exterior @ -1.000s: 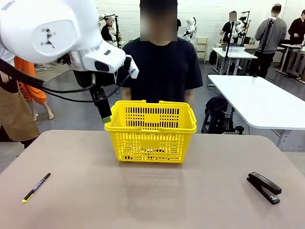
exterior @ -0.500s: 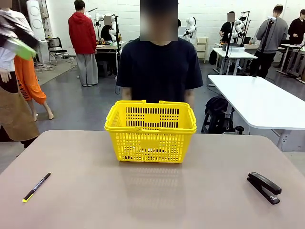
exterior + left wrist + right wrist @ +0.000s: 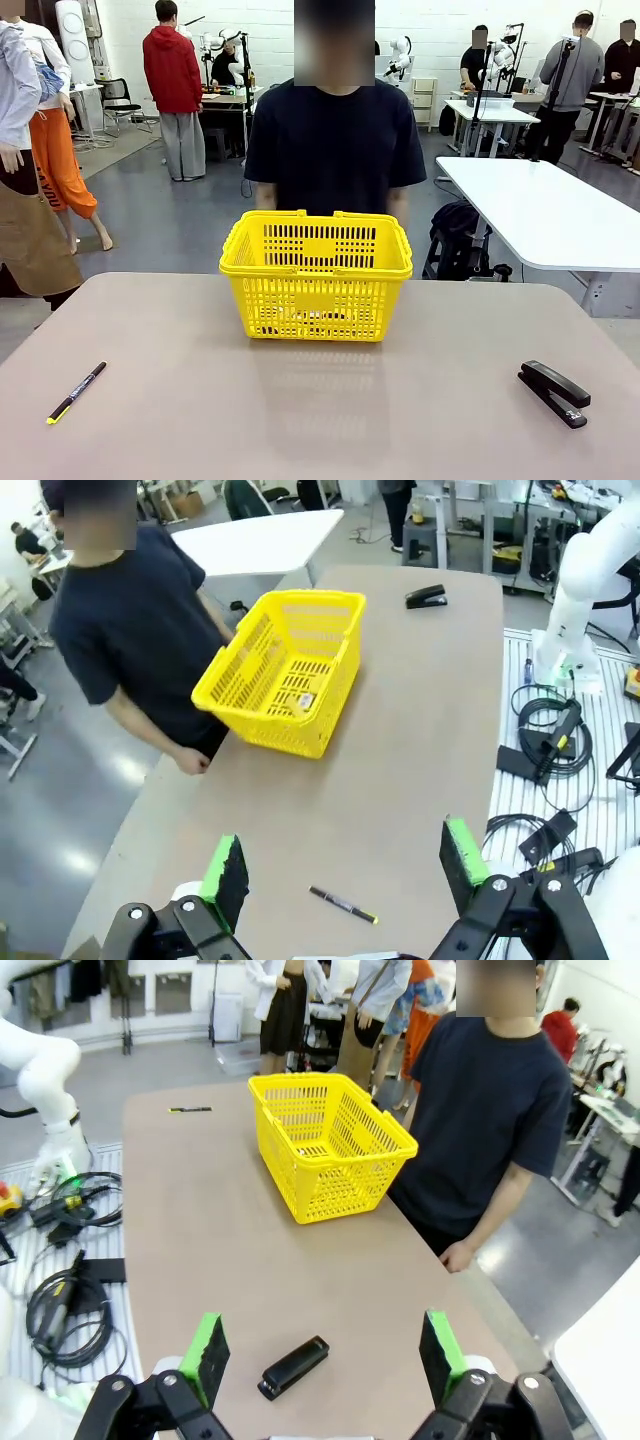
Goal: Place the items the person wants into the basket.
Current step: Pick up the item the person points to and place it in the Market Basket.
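The basket (image 3: 315, 275) stood near the table's (image 3: 320, 400) far edge with something inside; both the left gripper (image 3: 340, 865) and right gripper (image 3: 325, 1355) gaped wide, empty, suggesting the task was nearly finished.

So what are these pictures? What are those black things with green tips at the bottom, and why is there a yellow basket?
These are three pictures of one table, taken at the same moment. The front view looks across the table at a person in a dark T-shirt. The other two come from cameras on a robot's two wrists, looking down from high up.

The black fingers with green pads are the robot's hands, each called an end effector. The left end effector is open and holds nothing. The right end effector is open and empty too.

On the table stands the yellow basket. Something small lies inside it, seen from the left wrist, but it is too small to name. A black pen with a yellow tip lies on one side of the table and a black stapler on the other.
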